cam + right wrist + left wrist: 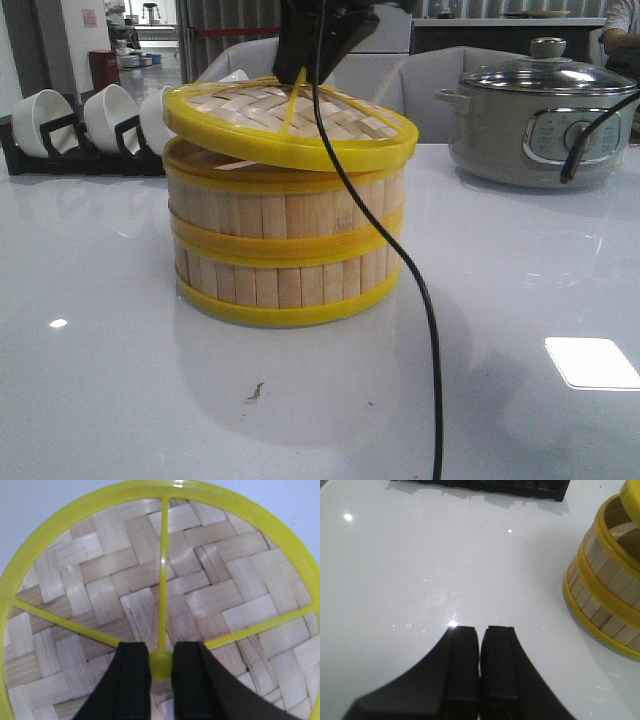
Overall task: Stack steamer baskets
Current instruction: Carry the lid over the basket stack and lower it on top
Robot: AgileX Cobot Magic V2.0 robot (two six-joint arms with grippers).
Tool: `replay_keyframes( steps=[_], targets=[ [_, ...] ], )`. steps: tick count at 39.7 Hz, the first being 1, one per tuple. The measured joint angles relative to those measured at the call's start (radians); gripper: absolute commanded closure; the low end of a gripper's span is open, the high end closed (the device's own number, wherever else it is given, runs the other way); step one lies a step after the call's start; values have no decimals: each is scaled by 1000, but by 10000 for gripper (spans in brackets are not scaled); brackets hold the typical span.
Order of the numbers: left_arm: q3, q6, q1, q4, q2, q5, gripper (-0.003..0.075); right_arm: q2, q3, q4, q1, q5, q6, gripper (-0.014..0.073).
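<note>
Item 1, far left at the back of your front view: a black rack (60,150) holding white bowls (40,115) tipped on edge.

Item 2, your left tool (480,645): its two black fingers lie together with only a hairline between them, holding nothing, hovering over bare white surface (120,390). In its wrist view the stack stands near, off to one side.

Item 3, centre of the surface: the two steamer baskets (285,245), one set squarely on the other. You see walls of upright pale bamboo slats and yellow rims at the base, at the join and at the top. Contents are hidden from the front; the left wrist view shows only a sliver of pale interior in the upper basket.

Item 4, the lid (290,120): woven bamboo in a yellow rim, with yellow spokes meeting at a central knob (161,664). It sits tilted over the upper basket, its left side raised to leave a gap, its right side low against the rim.

Item 5, your right tool (161,667): fingers clamped on the knob from either side.

Item 6, back right: a grey electric pot (540,120) with a glass lid.
</note>
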Motion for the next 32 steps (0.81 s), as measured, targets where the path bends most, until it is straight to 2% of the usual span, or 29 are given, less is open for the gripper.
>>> replay_keyframes(
  steps=[32],
  targets=[
    [0,0,0,0,0,0,636,46,-5,18,0,-39,-9,538]
  ],
)
